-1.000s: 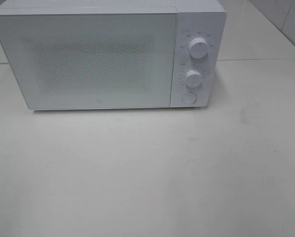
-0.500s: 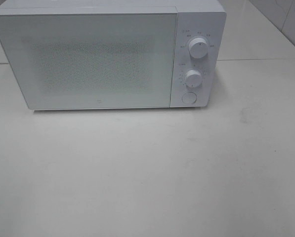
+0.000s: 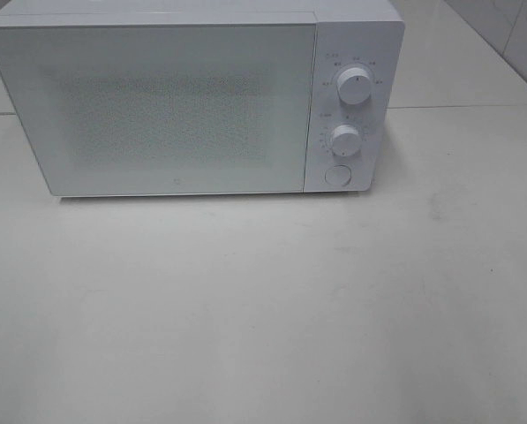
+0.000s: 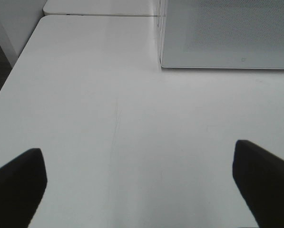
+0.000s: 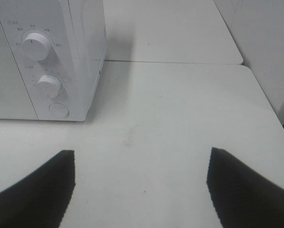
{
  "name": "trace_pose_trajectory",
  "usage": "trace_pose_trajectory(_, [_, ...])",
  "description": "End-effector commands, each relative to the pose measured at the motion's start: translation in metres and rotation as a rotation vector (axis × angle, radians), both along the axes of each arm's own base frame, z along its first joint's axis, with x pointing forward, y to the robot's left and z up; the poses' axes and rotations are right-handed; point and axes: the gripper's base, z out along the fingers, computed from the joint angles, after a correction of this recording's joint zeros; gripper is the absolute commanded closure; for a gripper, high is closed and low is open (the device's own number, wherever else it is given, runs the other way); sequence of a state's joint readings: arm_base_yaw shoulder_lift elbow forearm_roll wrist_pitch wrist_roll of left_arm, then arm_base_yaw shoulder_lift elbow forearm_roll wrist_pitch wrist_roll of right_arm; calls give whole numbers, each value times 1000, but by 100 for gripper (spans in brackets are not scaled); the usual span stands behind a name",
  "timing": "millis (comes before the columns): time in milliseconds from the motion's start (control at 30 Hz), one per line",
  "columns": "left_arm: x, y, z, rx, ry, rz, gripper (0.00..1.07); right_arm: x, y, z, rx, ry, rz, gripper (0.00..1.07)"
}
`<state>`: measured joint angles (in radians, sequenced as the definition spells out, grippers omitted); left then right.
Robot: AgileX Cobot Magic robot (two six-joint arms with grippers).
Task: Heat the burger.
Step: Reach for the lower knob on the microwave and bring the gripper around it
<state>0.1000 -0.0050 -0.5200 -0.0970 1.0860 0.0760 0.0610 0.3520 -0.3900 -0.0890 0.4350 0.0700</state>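
Note:
The burger is out of view in every frame. A white microwave [image 3: 192, 97] stands at the back of the table with its door [image 3: 157, 106] shut. In the left wrist view its door corner [image 4: 227, 33] shows ahead of my left gripper [image 4: 139, 183], whose dark fingertips [image 4: 18, 183] stand wide apart over bare table. My right gripper [image 5: 142, 185] is open too, with nothing between its fingers, and sits to the right of the microwave's control panel [image 5: 42, 61]. Neither gripper appears in the high view.
The panel carries an upper knob [image 3: 355, 87], a lower knob [image 3: 344, 139] and a round button [image 3: 337, 175]. The white table [image 3: 263, 309] runs in front of the microwave, with its edges near both grippers [image 4: 8, 76] [image 5: 270, 109].

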Motion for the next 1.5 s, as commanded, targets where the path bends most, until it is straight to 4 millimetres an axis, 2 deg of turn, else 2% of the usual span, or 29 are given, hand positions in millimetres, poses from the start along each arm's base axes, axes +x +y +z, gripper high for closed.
trace_pose_trajectory(33, [-3,0,0,-4,-40,4,7,13,1,-4,11,-51,1,32])
trace_pose_trajectory(467, [-3,0,0,-4,-40,4,7,50,5,-17,16,-92,27,32])
trace_pose_trajectory(567, [-3,0,0,-4,-40,4,7,66,7,-16,39,-151,35,32])
trace_pose_trajectory(667, [-3,0,0,-4,-40,4,7,69,8,-16,43,-164,36,32])
trace_pose_trajectory(867, [-3,0,0,-4,-40,4,7,92,11,-17,59,-264,57,32])
trace_pose_trajectory(1067, [-3,0,0,-4,-40,4,7,104,12,-20,65,-297,66,32])
trace_pose_trajectory(1133, [-3,0,0,-4,-40,4,7,114,14,-25,45,-326,80,32])
trace_pose_trajectory(1367, [-2,0,0,-5,-33,4,7,129,13,-38,34,-327,56,32])
trace_pose_trajectory(1500, [-2,0,0,-5,-33,4,7,137,25,-46,7,-338,73,32])
